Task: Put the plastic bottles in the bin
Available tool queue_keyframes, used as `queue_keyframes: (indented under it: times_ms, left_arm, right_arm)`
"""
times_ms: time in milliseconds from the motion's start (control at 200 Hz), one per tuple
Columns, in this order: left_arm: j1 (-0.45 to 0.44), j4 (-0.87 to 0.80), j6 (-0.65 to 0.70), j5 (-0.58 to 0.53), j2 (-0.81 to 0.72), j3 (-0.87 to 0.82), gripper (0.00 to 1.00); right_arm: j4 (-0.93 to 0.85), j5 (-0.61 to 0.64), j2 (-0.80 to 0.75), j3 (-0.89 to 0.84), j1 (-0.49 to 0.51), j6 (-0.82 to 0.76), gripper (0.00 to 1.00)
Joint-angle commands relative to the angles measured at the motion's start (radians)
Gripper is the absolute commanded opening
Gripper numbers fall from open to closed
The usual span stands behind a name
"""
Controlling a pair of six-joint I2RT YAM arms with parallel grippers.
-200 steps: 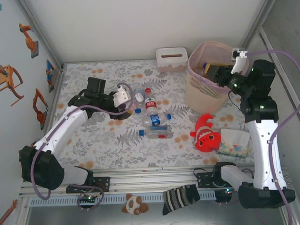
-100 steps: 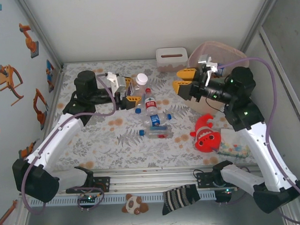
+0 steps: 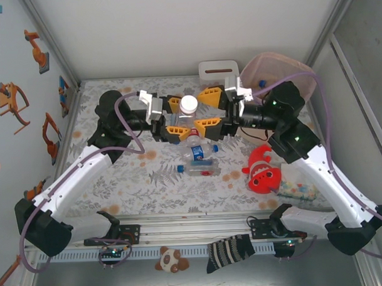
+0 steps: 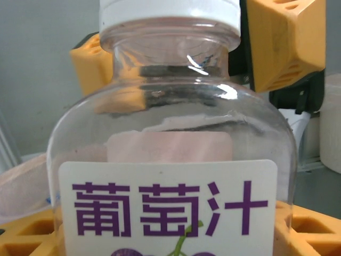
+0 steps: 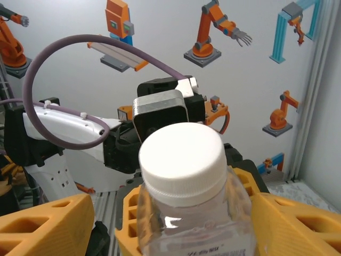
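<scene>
Mid-table, loose bottles (image 3: 201, 156) near held bottle (image 3: 188, 105), plush (image 3: 262, 170) near bin (image 3: 282, 63)

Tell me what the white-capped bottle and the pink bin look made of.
The bottle looks like clear glossy plastic: see-through walls with bright highlights. Its cap seems to be matte white plastic, evenly dull. The bin is probably pale pink plastic with a smooth moulded rim.

Robot lab cell, aluminium frame rails (image 3: 200, 225), robot-arm wall stickers (image 5: 216, 29)
</scene>
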Motion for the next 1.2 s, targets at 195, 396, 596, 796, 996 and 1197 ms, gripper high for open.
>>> queue_keyframes:
  times_ms: [195,396,596,796,996,1197]
  left_arm:
    - [-0.042,0.071,-0.041,0.052,0.012,0.052,0.65]
    - [-0.062,0.096,-0.047,0.027,0.005,0.053,0.66]
    - [-0.072,0.112,-0.062,0.01,-0.003,0.046,0.66]
    - [-0.078,0.115,-0.056,-0.01,-0.017,0.034,0.66]
    - [-0.078,0.116,-0.047,-0.051,-0.038,0.014,0.69]
    - [-0.078,0.11,-0.027,-0.102,-0.063,-0.007,0.8]
  right_arm:
    - [0.025,0.01,0.048,0.072,0.062,-0.061,0.77]
    - [-0.066,-0.018,0.055,0.073,0.082,-0.17,0.79]
    - [-0.109,0.007,0.036,0.044,0.099,-0.283,0.77]
    - [-0.082,0.028,0.024,0.035,0.106,-0.29,0.71]
    - [-0.067,0.056,0.013,0.035,0.109,-0.272,0.6]
    - [-0.064,0.099,0.004,0.037,0.109,-0.258,0.55]
